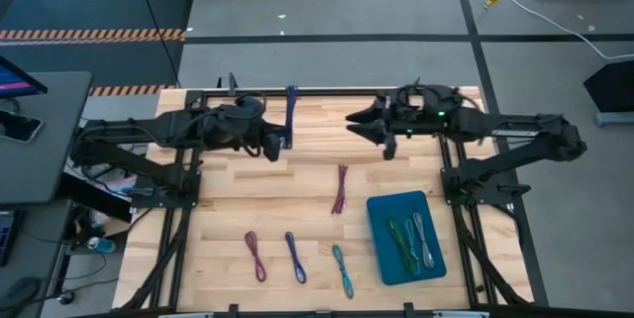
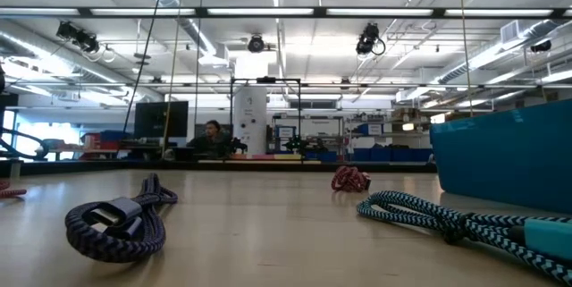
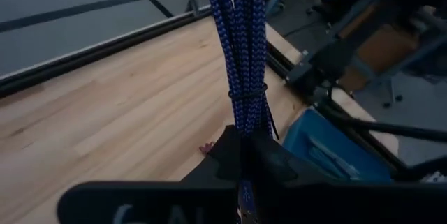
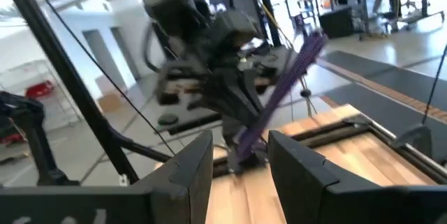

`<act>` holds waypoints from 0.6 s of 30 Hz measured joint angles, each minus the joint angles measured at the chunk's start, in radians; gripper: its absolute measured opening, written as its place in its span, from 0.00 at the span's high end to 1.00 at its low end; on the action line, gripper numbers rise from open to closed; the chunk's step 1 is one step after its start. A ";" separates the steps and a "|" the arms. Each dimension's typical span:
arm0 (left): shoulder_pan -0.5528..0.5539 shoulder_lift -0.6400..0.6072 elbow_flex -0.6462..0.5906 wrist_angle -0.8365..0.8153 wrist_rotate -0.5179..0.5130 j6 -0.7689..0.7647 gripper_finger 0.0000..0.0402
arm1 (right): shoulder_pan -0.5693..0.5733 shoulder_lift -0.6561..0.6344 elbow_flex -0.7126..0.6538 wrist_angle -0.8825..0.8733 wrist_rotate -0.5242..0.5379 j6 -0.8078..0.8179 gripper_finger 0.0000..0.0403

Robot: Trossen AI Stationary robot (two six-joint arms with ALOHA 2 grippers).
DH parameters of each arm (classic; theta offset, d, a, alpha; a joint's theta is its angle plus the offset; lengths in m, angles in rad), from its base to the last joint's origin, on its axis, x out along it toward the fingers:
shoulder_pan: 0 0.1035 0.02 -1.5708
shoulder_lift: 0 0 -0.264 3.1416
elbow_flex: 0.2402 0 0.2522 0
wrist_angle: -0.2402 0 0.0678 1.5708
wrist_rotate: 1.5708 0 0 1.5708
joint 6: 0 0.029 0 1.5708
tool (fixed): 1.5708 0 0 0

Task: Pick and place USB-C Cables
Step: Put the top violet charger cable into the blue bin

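Pale wood planks make up the desk (image 1: 228,199), and along its near edge three loose USB-C cables lie well apart in a row — a purple cable (image 1: 256,256), a blue-purple cable (image 1: 295,257) and a teal cable (image 1: 342,269). Just beside them to the right stands the blue bin (image 1: 380,249), already holding a few cables (image 1: 414,243), green and grey among them. A maroon cable (image 1: 340,188) lies mid-desk, above the row. At the far edge the left jaws (image 1: 280,144) are clamped on the lower end of a dark blue cable (image 3: 241,49), whose long axis runs away from them toward the back rail. The right jaws (image 1: 354,124) hover apart and empty, facing the left ones across a gap with the held cable between. Everything turns on this, I judge: the bin lies well toward the near right of the held cable, closer to the right arm — so either a handover or a long carry by the left arm is called for.
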 joint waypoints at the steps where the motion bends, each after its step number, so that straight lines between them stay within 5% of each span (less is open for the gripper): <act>1: -0.007 0.000 0.004 -0.003 0.001 0.010 0.96 | -0.010 0.023 0.000 0.012 -0.001 0.000 0.64; 5: -0.029 -0.001 0.008 -0.005 0.001 0.024 0.96 | -0.056 0.131 -0.001 0.117 -0.009 0.056 0.64; 11: -0.060 0.000 0.008 -0.002 0.002 0.024 0.96 | -0.097 0.289 0.002 0.482 -0.193 0.185 0.61; 18: -0.075 -0.001 0.008 0.004 0.002 0.019 0.96 | -0.107 0.421 0.098 0.490 -0.241 0.229 0.53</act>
